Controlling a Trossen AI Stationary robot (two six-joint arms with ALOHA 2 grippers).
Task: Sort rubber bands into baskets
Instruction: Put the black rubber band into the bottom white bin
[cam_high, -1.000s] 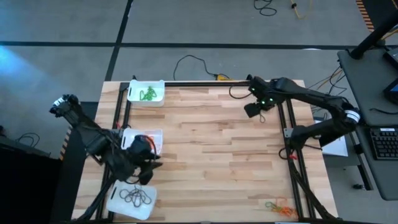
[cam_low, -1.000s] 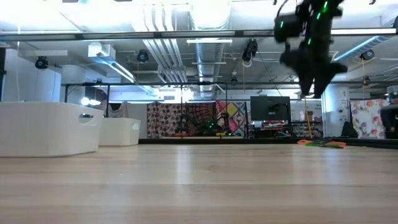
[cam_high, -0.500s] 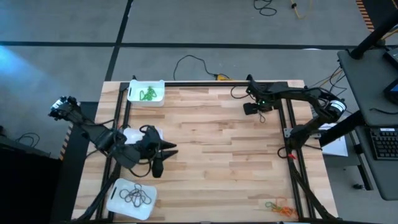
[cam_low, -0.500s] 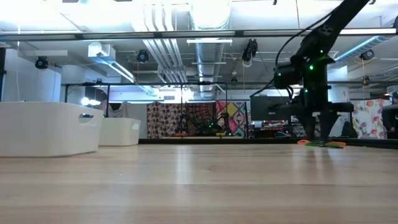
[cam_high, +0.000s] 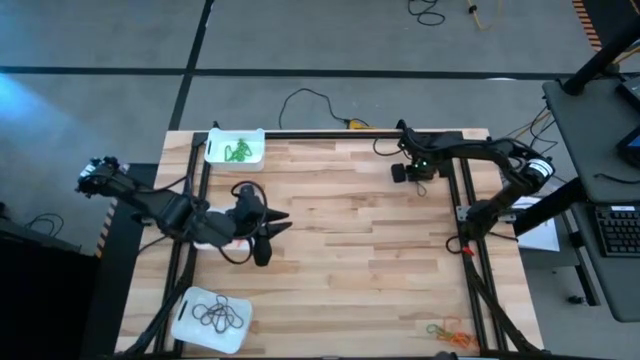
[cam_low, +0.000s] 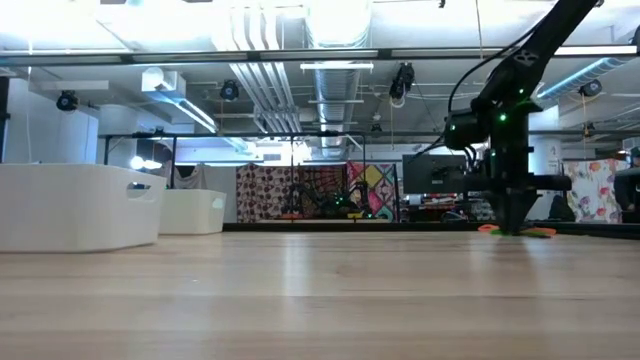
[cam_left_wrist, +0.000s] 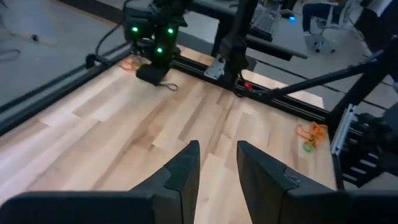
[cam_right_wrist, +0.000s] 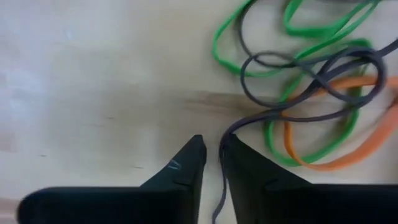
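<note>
On the left of the pale wooden slatted surface (cam_high: 340, 250), three shallow white plastic baskets (cam_high: 236, 149) hold sorted bands, and the left claw (cam_high: 267, 240) hovers beside the middle one, narrowly open and empty. At the far right, the right claw (cam_right_wrist: 212, 155) is closing around a dark band among tangled thin green, orange and dark rubber bands (cam_right_wrist: 314, 81).

Two dark jointed arms, green indicator lights, pointed black fingers (cam_right_wrist: 186, 163).
</note>
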